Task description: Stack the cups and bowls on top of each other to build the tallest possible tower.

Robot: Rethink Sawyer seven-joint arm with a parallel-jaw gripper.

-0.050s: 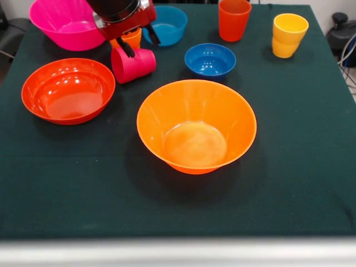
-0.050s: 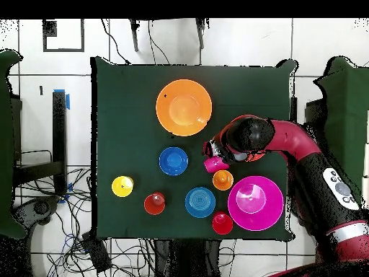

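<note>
My gripper (image 1: 141,43) hangs at the table's far left-centre, its two black fingers (image 1: 129,49) spread open. A red-pink cup (image 1: 133,64) lies tipped just below it, its upper edge by one finger; nothing sits between the fingers. An orange cup (image 1: 132,38) stands right behind. The big yellow-orange bowl (image 1: 196,125) sits alone mid-table. Around it are the orange-red shallow bowl (image 1: 68,90), big pink bowl (image 1: 67,22), light blue bowl (image 1: 167,25), small dark blue bowl (image 1: 210,59), an orange-red cup (image 1: 233,19) and a yellow cup (image 1: 289,34). No tower stands.
Overhead, the arm (image 2: 288,141) lies over the table's right side and hides the shallow bowl. The gripper (image 2: 211,150) sits beside the red-pink cup (image 2: 213,164). A red cup (image 2: 222,223) stands near the table edge by the light blue bowl (image 2: 200,202).
</note>
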